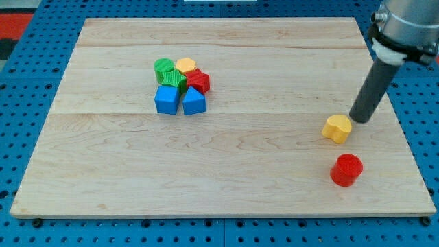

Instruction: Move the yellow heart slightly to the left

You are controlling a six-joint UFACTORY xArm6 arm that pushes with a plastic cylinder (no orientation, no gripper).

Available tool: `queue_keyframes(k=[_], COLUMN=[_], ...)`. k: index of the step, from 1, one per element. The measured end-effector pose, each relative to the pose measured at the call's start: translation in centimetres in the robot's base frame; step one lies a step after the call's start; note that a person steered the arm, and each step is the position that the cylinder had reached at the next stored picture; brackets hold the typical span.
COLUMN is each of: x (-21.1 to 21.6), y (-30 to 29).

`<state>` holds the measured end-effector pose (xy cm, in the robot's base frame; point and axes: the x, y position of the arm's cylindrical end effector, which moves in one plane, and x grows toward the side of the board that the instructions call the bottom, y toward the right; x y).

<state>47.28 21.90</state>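
Observation:
The yellow heart (337,128) lies on the wooden board (219,171) at the view's right. My tip (358,120) rests on the board just to the right of the heart and slightly above it, very close to its edge; I cannot tell if it touches. The dark rod rises from the tip toward the view's top right.
A red cylinder (346,169) stands below the heart. A cluster sits at the upper left: green cylinder (164,68), yellow block (185,66), red block (198,80), green block (180,81), blue cube (167,99), blue block (193,102).

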Motion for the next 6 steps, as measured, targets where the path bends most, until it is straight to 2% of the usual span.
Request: queue_keyframes(k=[1, 2, 5, 6], x=[0.6, -0.6, 4.8, 4.2], y=[-1.9, -3.3, -4.0, -7.1])
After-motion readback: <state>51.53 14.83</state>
